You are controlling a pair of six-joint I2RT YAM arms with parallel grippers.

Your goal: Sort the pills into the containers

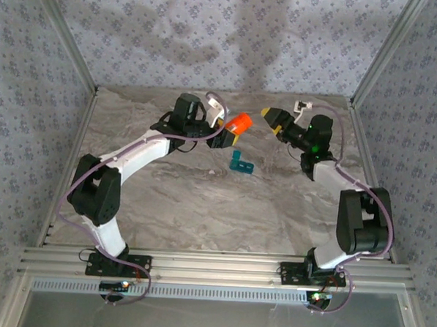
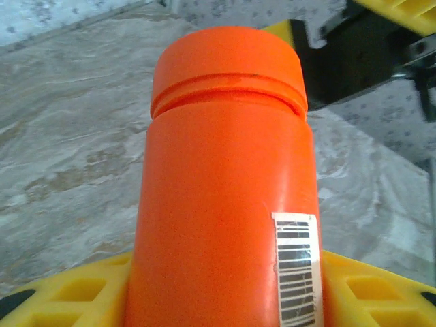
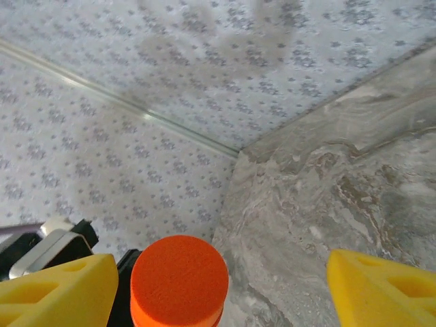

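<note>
While the left gripper (image 1: 232,130) is clenched on the orange bottle (image 1: 240,123), we see the bottle lying roughly level, its cap (image 2: 228,65) pointing to 3 o'clock in the top view, straight at the right gripper (image 1: 272,116). Left wrist view: the yellow fingers (image 2: 68,300) pinch the bottle body low on both sides. The barcode label (image 2: 298,269) faces the camera at about 5 o'clock. The cap is seated on the bottle, with a groove visible under it. The right gripper is released: in its wrist view its own yellow pads (image 3: 381,289) stand wide apart with the cap face between them. The 3 o'clock pad is well clear of the cap and the 9 o'clock pad is just beside it; we can't tell whether that one touches. The teal pill organiser (image 1: 240,163) sits on the marble table (image 1: 201,206) near the table centre, at 6 o'clock from the bottle and apart from both grippers. One part of it stands up and one lies flat; it's too small for us to tell compartments or contents. Patterned walls (image 1: 211,31) close the cell at 9, 12 and 3 o'clock.
</note>
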